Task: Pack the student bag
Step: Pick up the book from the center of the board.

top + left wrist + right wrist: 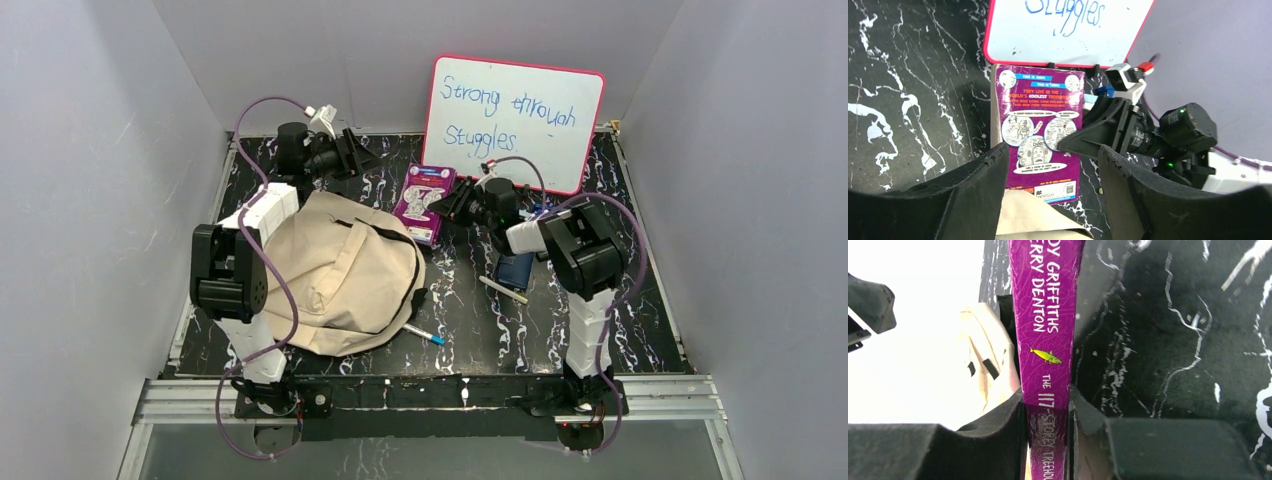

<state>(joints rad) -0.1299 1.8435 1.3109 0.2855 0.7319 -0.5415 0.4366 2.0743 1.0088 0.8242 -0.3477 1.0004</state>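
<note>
Right wrist: your right gripper [1048, 402] pinches the purple paperback book [1048, 315] by its spine.
Left wrist alone shows your left gripper [1050, 155] spread wide, the soft beige canvas student bag [1030, 220] just beneath its fingers.

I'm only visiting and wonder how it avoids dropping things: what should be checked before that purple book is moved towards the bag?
1. Right gripper closed on the purple book at its spine: ok.
2. Left gripper open, holding nothing: ok.
3. Student bag lying right beside the book: ok.
4. Bag's mouth open enough to take the book: cannot tell.
5. Loose pen lying away from the book-to-bag path: ok.
6. Grip firm enough to lift without slipping: cannot tell.
</note>
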